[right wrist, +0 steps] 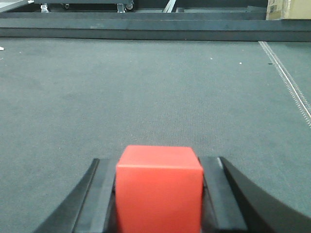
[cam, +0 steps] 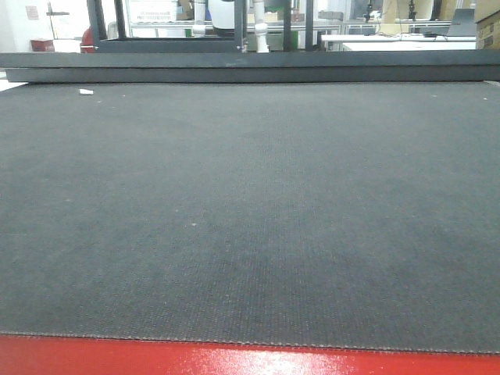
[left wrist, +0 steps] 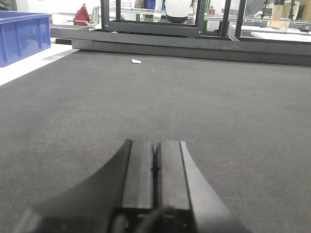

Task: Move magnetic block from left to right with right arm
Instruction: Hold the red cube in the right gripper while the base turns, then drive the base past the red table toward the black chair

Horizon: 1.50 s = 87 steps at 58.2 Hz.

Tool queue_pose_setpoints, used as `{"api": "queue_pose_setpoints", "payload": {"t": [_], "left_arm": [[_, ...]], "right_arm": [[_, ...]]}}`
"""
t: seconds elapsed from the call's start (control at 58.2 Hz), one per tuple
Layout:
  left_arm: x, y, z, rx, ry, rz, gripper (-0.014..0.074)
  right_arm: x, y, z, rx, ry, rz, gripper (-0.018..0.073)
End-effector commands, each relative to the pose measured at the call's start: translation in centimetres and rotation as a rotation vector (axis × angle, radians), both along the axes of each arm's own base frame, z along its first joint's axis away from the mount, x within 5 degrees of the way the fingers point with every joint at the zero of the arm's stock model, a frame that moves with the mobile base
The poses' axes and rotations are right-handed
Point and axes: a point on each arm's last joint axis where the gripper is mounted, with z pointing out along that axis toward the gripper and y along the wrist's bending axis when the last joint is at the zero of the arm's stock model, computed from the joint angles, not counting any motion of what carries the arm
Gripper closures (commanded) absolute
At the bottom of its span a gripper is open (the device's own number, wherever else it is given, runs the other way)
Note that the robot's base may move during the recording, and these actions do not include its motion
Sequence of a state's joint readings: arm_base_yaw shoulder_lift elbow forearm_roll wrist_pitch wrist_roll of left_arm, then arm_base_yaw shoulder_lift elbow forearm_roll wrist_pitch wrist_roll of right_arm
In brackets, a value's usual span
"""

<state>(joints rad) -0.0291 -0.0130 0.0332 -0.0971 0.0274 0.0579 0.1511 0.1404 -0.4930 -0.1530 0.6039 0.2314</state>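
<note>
The magnetic block (right wrist: 159,191), a plain red cube, fills the lower middle of the right wrist view. My right gripper (right wrist: 159,167) is shut on it, a black finger pressed against each side. In the left wrist view my left gripper (left wrist: 155,150) is shut with its two black pads together and nothing between them, well above the dark mat (left wrist: 194,97). The front view shows only the mat (cam: 250,203); neither gripper nor the block appears there.
A blue bin (left wrist: 22,36) stands off the mat at the far left. A small white scrap (left wrist: 136,61) lies on the mat. A dark raised bar (cam: 250,66) runs along the far edge. A tan cardboard box (right wrist: 289,8) sits at the back right.
</note>
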Motion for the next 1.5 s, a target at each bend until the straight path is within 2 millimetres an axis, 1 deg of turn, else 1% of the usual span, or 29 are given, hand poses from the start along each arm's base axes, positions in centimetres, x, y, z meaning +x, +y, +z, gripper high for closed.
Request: {"api": "queue_pose_setpoints", "payload": {"t": [0.0, 1.478], "left_arm": [[-0.13, 0.09, 0.55, -0.014, -0.089, 0.009, 0.0722], [-0.13, 0.09, 0.55, -0.014, -0.089, 0.009, 0.0722]], "right_arm": [[-0.04, -0.02, 1.79, -0.02, -0.115, -0.001, 0.0335], [-0.03, -0.02, 1.76, -0.02, -0.114, -0.001, 0.0335]]}}
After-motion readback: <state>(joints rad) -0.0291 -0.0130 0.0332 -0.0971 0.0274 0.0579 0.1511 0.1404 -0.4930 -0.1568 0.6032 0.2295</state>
